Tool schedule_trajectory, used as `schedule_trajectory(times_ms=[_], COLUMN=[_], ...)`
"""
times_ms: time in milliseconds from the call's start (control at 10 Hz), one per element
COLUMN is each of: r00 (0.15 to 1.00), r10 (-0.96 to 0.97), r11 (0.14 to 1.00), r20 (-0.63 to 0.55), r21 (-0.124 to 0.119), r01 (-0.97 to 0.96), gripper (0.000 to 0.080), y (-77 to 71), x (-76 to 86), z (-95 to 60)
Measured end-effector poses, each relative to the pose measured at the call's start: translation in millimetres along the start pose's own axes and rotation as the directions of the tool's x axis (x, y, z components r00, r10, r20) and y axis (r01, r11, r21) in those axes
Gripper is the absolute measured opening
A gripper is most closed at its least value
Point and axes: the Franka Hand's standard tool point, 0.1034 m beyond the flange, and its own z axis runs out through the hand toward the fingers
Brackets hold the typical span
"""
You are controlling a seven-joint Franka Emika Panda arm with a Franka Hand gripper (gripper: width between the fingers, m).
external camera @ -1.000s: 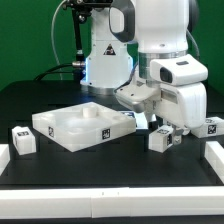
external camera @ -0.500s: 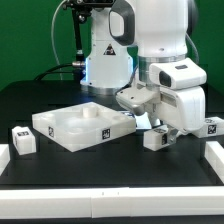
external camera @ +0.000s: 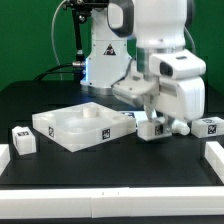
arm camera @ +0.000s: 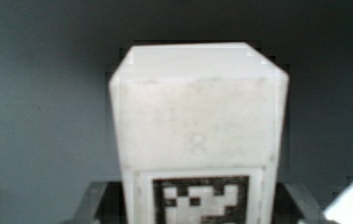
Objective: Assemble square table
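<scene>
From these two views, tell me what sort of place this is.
Likely a robotics lab test bench: a black table with a green backdrop, a robot arm, and a white leg held in the gripper, carrying a printed marker tag.

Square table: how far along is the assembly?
Done: nothing that shows; the tabletop lies flat with no leg mounted on it.
In hand: the gripper is shut on the held leg, close to the tabletop's corner on the exterior view's right.
Left: mounting that leg, then at least the left loose leg and the right loose leg, both lying apart from the tabletop.
</scene>
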Motion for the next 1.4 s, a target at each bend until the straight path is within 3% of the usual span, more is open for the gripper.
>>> schedule_trajectory(times_ms=[200,500,900,1300,1400], r00=[0.998,0.999,0.967,0.969,0.949], r10=[-0.061,-0.052,-0.253,-0.246,-0.314], r11=[0.998,0.999,0.967,0.969,0.949], r20=[0.016,0.013,0.004,0.003,-0.010], r21=[0.003,0.006,0.027,0.028,0.022], r01=[0.061,0.052,0.253,0.246,0.314], gripper=[0.0281,0.0282,0.0282,0.0282,0.0282], y=[-6.0,-7.3,-16.6,-16.9,-20.9], x=[-5.9,-5.4,18.5,16.6,20.2], z=[-9.0,-6.7,-1.0,-0.2,6.2])
